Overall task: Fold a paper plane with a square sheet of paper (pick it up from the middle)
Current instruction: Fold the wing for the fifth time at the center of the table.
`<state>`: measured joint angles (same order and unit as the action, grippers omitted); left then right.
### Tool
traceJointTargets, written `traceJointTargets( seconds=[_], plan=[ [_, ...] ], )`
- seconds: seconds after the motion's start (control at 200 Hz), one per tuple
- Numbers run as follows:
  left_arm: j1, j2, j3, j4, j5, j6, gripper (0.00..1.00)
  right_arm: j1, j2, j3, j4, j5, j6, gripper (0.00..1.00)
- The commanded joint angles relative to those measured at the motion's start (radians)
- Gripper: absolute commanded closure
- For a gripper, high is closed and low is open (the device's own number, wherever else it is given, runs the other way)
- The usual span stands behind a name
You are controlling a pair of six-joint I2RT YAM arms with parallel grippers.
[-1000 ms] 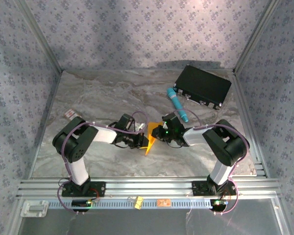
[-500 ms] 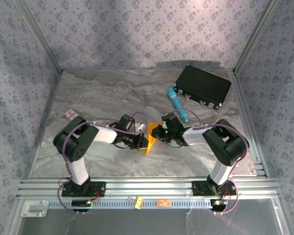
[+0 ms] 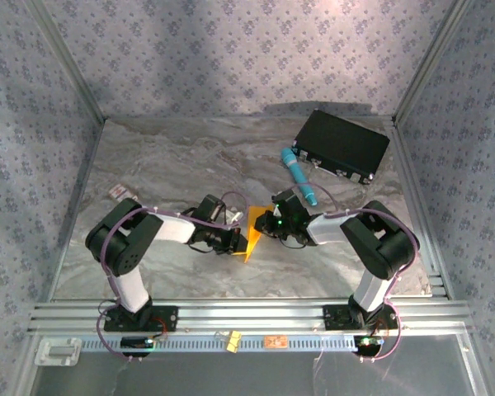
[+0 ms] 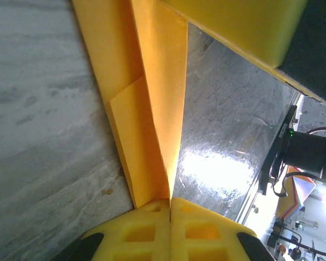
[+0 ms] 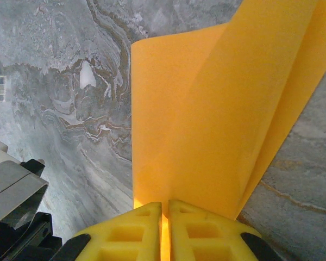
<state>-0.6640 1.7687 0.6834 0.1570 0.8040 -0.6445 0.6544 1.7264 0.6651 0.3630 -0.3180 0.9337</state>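
Observation:
The orange-yellow sheet of paper (image 3: pixel 251 242) is folded along creases into a pointed paper plane wedge. It stands on edge just above the marble table, held between both grippers. My left gripper (image 3: pixel 236 240) is shut on it from the left. In the left wrist view the left gripper (image 4: pixel 170 202) pinches the narrow end where the layers (image 4: pixel 152 109) meet. My right gripper (image 3: pixel 269 225) is shut on it from the right. In the right wrist view the right gripper (image 5: pixel 164 209) clamps the edge of a broad curved flap (image 5: pixel 206 119).
A teal pen-like cylinder (image 3: pixel 299 175) lies just behind the right gripper. A black box (image 3: pixel 342 146) sits at the back right. A small white-and-red card (image 3: pixel 115 192) lies at the left edge. Metal frame posts and patterned walls enclose the table (image 3: pixel 173 157).
The left arm has moved slightly and the paper has shifted a little with it. Both grippers have stayed shut on the paper.

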Motion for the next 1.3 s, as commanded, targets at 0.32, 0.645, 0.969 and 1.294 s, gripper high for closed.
traceJointTargets(
  seconds=[0.32, 0.645, 0.969, 1.294],
  plan=[
    [-0.009, -0.035, -0.070, -0.127, -0.012, 0.000, 0.85, 0.022, 0.076, -0.011, -0.078, 0.045, -0.007, 0.87],
    [-0.009, -0.013, -0.067, -0.143, 0.023, 0.030, 1.00, 0.022, 0.079, -0.016, -0.075, 0.050, -0.005, 0.87],
    [-0.011, -0.009, -0.074, -0.179, 0.031, 0.059, 0.91, 0.022, 0.081, -0.020, -0.078, 0.055, 0.001, 0.87],
    [-0.012, -0.037, -0.093, -0.188, 0.035, 0.071, 0.98, 0.021, 0.081, -0.022, -0.082, 0.059, 0.006, 0.87]
  ],
)
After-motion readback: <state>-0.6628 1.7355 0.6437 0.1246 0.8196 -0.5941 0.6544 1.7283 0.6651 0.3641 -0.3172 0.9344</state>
